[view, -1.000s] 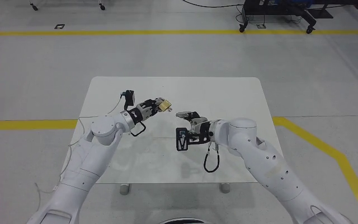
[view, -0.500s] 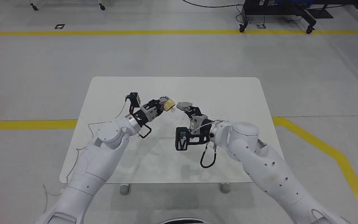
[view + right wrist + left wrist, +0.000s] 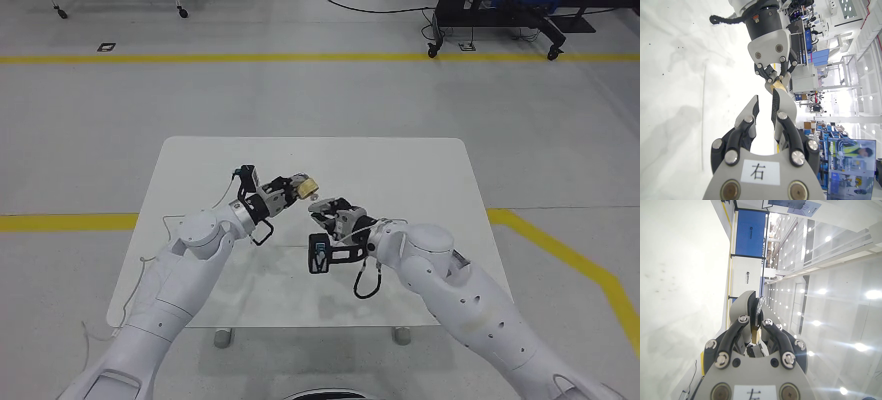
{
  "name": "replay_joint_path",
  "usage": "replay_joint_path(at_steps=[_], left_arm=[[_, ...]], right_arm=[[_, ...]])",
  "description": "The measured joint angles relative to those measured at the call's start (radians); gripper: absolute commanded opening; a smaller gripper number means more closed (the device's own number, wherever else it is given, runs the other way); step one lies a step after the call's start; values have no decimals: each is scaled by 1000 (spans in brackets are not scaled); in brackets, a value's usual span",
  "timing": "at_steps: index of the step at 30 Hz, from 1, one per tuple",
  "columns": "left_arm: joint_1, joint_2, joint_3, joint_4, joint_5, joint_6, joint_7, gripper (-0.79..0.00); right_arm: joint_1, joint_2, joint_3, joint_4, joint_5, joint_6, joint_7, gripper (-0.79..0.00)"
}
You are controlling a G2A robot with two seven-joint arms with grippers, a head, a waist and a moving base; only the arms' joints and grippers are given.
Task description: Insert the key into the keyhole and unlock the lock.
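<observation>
Left gripper (image 3: pixel 755 302): raised over the white table (image 3: pixel 420 170), lying roughly level and pointing toward the other arm. Fingers clamped tight on the lock (image 3: pixel 755 335), a small brass padlock. The brass body was held out at the fingertips. In the left wrist view a dark, glinting piece stood out beyond the body, up between the fingertips. Could not tell whether it was the shackle or a key.

From above, the lock's brass end poked out past the left fingertips on the side facing the right arm.

Right gripper (image 3: pixel 765 98): off to the side of the left gripper's fingertips, at an angle to it, also held above the tabletop. Jaws stood apart, with bare table showing through the gap and nothing seen between the ribbed pads. In the right wrist view the tip of one finger (image 3: pixel 775 106) overlapped the brass corner of the lock. Touching or just in front of it, could not tell. The other finger stood off to the side, apart from the lock.

A black cable loop (image 3: pixel 366 285) hung under the right forearm, behind the right gripper and well back from the lock.
</observation>
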Motion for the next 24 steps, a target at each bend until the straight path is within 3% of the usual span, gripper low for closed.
replay_joint_path(at_steps=[15,18,21,24], left_arm=[[3,-8,-8,-1,3,24,-10,-785],[6,-9,-7,-11,12,23,-11,-785],[10,-9,-10,-20,19,25,-11,-785],[12,-10,-16,-26,20,27,-9,-785]], right_arm=[[36,-5,10,27,10,-25,9,-570],[48,-10,3,40,17,-20,15,-600],[56,-13,-2,48,21,-15,16,-785],[60,-16,-2,57,28,-6,14,-785]])
